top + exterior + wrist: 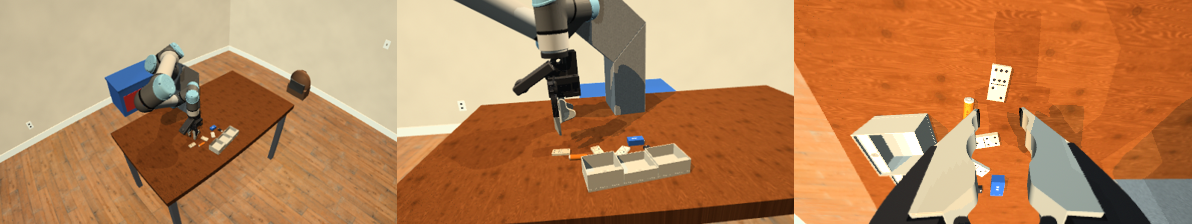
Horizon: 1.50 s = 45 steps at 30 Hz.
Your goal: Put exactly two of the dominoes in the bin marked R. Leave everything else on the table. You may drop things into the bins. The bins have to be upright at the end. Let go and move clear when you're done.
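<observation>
One domino [192, 145] [561, 151] [999, 82] lies flat, apart from the others. A second domino [204, 138] [597, 149] [988, 140] and a third domino [213, 134] [622, 150] [981, 168] lie nearer the bins; the left finger partly covers both in the wrist view. The row of three joined bins [218, 151] [606, 179] [925, 131] stands upright, with no domino visible inside; the letters are not readable. My gripper [194, 136] [563, 128] [999, 109] is partly open and empty, above the table near the dominoes.
An orange battery [201, 144] [577, 157] [968, 107] lies between the first two dominoes and the bins. A blue block [213, 128] [635, 140] [997, 185] and a small black object [220, 130] [646, 147] [980, 189] lie beyond the third domino.
</observation>
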Each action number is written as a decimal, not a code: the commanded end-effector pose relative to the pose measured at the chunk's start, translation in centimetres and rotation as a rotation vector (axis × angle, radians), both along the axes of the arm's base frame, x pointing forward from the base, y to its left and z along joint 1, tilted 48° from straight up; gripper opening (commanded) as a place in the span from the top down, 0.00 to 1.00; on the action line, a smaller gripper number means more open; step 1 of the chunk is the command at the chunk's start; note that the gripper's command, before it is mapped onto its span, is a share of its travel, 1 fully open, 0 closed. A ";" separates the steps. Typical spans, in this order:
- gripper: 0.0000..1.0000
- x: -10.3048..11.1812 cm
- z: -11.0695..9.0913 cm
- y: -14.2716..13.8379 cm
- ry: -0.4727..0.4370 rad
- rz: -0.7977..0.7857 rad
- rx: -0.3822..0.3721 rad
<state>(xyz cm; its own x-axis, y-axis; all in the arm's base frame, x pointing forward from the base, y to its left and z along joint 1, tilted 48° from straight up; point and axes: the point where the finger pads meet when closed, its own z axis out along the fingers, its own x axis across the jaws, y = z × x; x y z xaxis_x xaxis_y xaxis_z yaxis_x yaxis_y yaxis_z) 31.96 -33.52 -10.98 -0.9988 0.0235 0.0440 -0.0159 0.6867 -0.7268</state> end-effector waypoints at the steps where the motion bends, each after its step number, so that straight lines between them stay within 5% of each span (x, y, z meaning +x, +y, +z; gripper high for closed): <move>1: 0.76 0.1 0.0 0.0 -0.126 -0.092 -0.017; 45: 0.76 -0.3 -0.3 -0.4 -0.174 -0.128 -0.024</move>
